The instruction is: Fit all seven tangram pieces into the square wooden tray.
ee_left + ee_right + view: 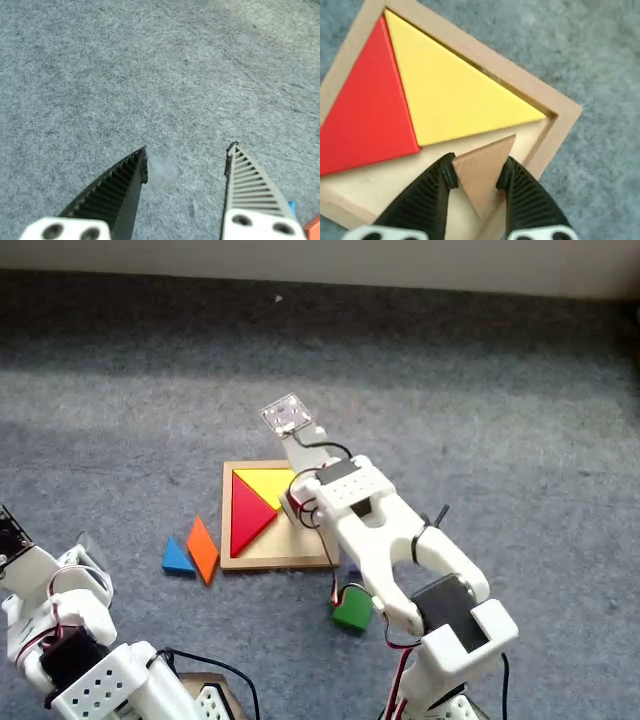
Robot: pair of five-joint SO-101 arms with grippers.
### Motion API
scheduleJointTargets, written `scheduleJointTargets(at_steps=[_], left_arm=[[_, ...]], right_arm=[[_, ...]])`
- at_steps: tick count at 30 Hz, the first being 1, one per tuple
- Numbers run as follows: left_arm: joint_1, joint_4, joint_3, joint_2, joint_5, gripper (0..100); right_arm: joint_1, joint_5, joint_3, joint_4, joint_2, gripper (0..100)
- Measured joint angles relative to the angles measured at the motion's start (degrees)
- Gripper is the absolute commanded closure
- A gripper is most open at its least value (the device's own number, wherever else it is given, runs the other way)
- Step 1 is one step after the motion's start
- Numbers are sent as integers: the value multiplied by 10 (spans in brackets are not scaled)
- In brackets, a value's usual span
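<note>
Right pincer [297, 506], high view: over tray [300, 558]; red triangle [245, 515] and yellow triangle [262, 483] are seated just beyond it.
Left wrist view: left pincer [187, 159] released, above carpet [150, 60].
Right wrist view: clenched on tan triangle [487, 152] over the bare tray floor. Judgement: lower flat, square it to the rim, then let go.

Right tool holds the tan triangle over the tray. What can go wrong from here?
1. The tan triangle has its tip close to the yellow triangle and the tray rim; on release it may ride up on either.
2. The right tool pinches its slanted sides, so it might slip or twist.
3. The green piece lies beside the right arm; a swing back could knock it.
</note>
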Motion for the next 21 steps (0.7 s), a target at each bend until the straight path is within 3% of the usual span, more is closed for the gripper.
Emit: scheduleJointTargets(at_steps=[12,18,21], left_arm=[[0,0,0,0,0,748],[0,0,0,0,0,748],[0,0,0,0,0,748]], right_arm=[[8,-40,-27,20,1,840],[13,-40,-34,20,1,707],[14,-40,-35,20,1,698]])
